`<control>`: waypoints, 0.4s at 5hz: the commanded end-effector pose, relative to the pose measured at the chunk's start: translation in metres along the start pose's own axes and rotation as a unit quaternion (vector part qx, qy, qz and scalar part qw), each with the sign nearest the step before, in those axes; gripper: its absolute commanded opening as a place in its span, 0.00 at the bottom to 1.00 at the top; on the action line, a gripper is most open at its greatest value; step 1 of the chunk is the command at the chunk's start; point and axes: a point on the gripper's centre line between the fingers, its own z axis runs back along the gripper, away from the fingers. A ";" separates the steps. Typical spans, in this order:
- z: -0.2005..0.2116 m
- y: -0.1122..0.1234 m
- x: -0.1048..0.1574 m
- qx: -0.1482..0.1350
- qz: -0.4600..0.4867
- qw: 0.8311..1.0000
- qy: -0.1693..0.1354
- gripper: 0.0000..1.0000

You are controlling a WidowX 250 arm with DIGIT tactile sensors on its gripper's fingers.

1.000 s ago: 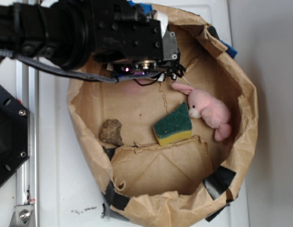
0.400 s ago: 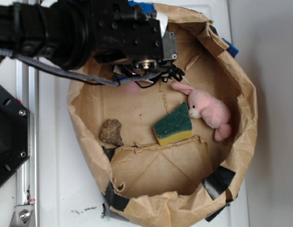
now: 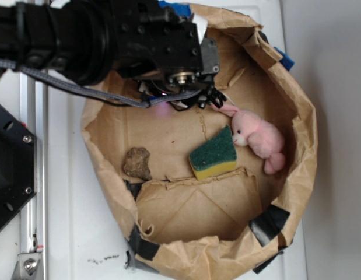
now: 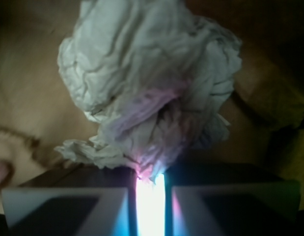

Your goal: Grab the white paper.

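The white paper (image 4: 147,73), a crumpled off-white wad with ragged edges, fills the upper wrist view. Its lower end is pinched between the two dark fingers (image 4: 68,196) of my gripper (image 4: 151,179), which stand close together with only a narrow bright slit between them. In the exterior view the black gripper (image 3: 183,99) reaches into the far part of the brown paper bag (image 3: 297,116), and the arm hides the paper almost entirely.
Inside the bag lie a green and yellow sponge (image 3: 213,154), a pink plush bunny (image 3: 259,137) just right of the gripper, and a small brown rock-like lump (image 3: 137,163). The bag's crumpled walls ring everything. A black base (image 3: 11,169) stands at the left.
The gripper has shifted slightly lower in the exterior view, towards the bunny's ear. The things in the bag have not moved.
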 end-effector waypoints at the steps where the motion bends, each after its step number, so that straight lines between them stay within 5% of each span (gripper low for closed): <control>1: 0.086 -0.024 -0.001 -0.126 -0.169 0.976 0.055 0.00; 2: 0.107 -0.028 -0.021 -0.130 -0.290 0.946 0.061 0.00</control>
